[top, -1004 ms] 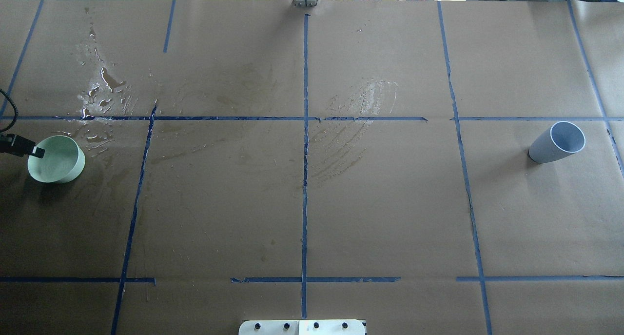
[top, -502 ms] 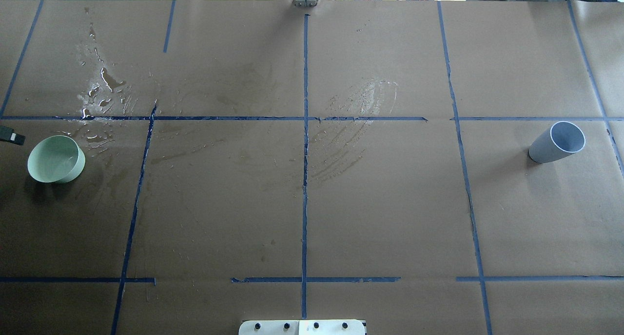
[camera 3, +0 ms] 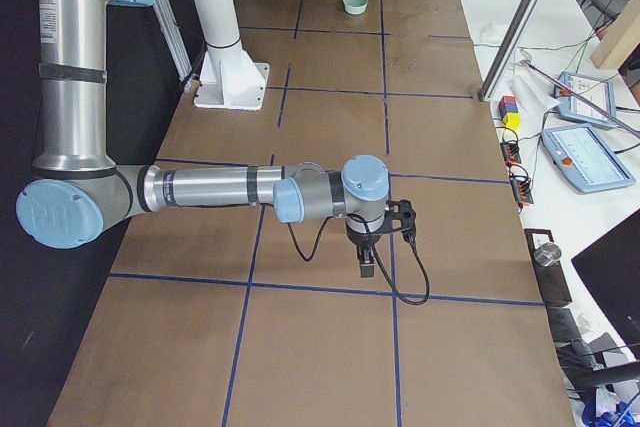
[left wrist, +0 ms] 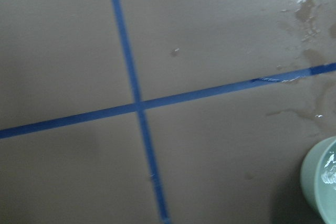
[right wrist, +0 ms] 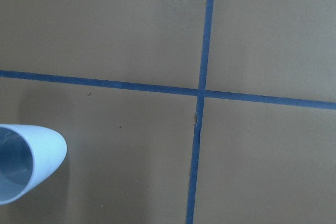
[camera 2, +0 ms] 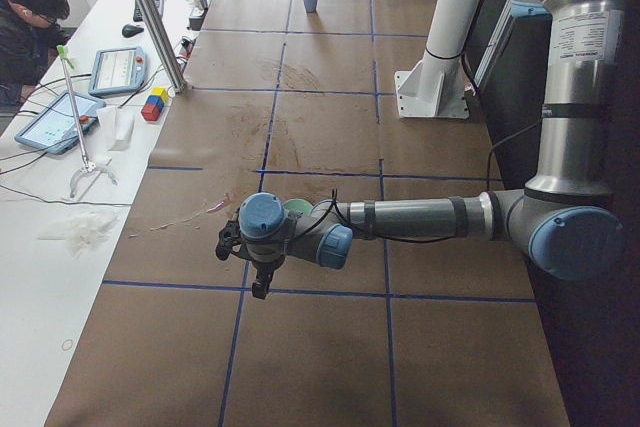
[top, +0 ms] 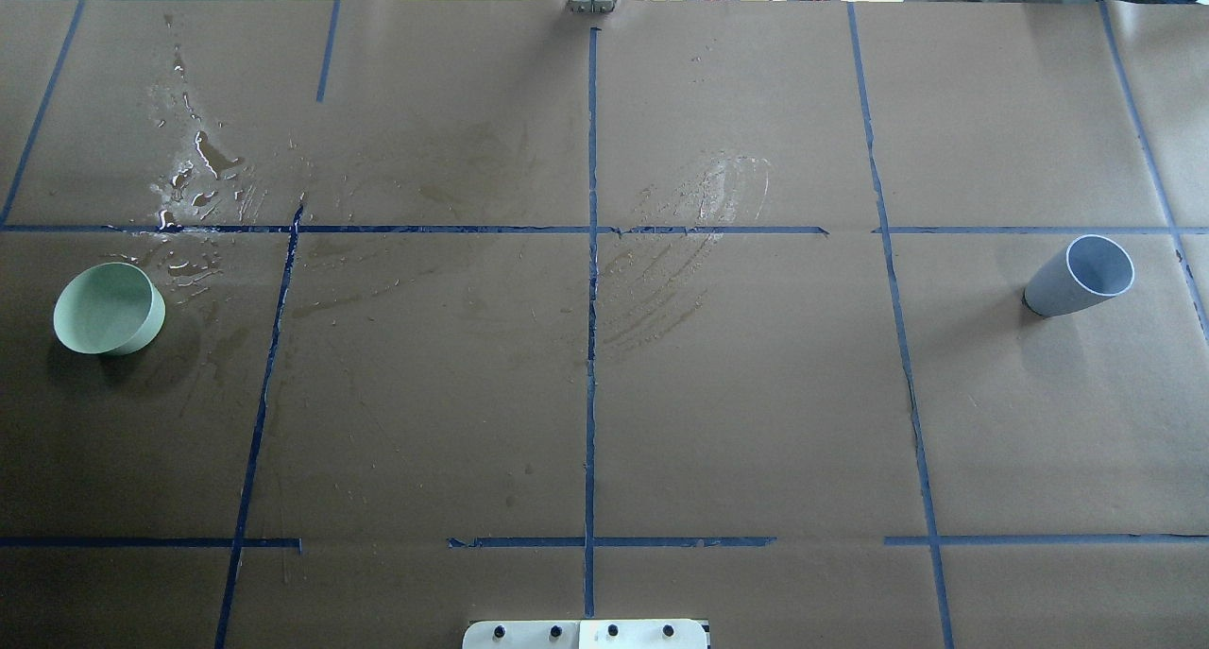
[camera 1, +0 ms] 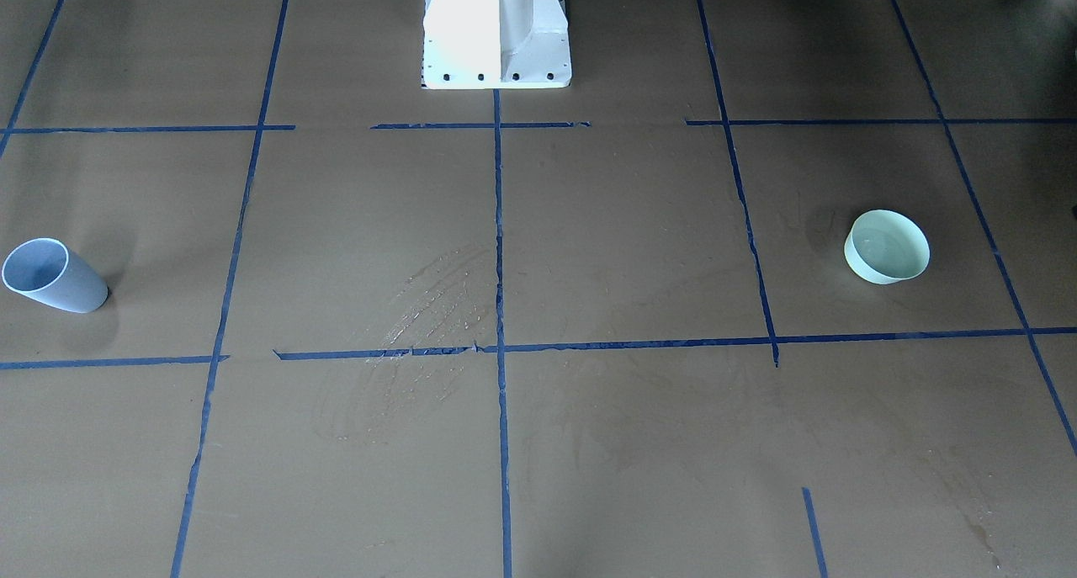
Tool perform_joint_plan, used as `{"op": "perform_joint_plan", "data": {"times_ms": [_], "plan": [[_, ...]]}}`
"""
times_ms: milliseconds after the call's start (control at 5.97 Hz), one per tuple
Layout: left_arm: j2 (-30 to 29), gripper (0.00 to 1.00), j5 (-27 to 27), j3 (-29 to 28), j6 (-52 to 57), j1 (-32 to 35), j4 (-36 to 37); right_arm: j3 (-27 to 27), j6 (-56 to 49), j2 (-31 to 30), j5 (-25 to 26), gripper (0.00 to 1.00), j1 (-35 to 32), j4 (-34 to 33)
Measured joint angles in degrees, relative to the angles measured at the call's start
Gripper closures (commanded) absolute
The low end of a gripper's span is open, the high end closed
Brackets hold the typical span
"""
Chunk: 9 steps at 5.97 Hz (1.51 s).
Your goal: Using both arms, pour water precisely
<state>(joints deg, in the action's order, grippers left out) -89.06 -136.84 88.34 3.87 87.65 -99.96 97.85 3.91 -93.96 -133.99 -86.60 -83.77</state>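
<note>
My left hand [camera 2: 258,285] hung beside bowl [top: 109,307], right hand [camera 3: 367,267] near cup [top: 1080,276], both clear of them. Couldn't tell whether my hands were spread or pressed together. Water [left wrist: 329,171] sat in the bowl; more puddled on the surface [top: 756,394] beside it.

The overhead view looks forward and down from behind the robot across the whole surface [top: 737,394]; the front-facing view looks steeply down from the opposite side, pedestal [camera 1: 496,31] at its top. Both share the bowl [top: 106,307] and cup [top: 1077,279]. End views look along the surface past the left arm [camera 2: 420,219] and right arm [camera 3: 210,189]. Wrist views look closely downward.
</note>
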Motion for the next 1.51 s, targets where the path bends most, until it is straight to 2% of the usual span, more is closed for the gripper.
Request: {"op": "perform_joint_plan", "data": {"times_ms": [167,335,837,1506], "plan": [[0.9,0.0,0.17,3.55,4.78,3.05,8.64,-0.09,-0.94,-0.43,-1.44,0.0,-0.07,-0.14],[2.5,0.0,0.34,5.14,6.33,5.03,12.47,-0.11,-1.3,-0.86,-1.88,0.0,-0.11,-0.15],[3.99,0.0,3.77,5.71,6.08,5.82,12.73,-0.18,-1.51,-1.31,-1.51,0.0,-0.15,0.36],[4.22,0.0,4.0,6.11,6.3,5.78,11.38,-0.84,-0.92,-1.52,-1.37,0.0,-0.07,0.66]]}}
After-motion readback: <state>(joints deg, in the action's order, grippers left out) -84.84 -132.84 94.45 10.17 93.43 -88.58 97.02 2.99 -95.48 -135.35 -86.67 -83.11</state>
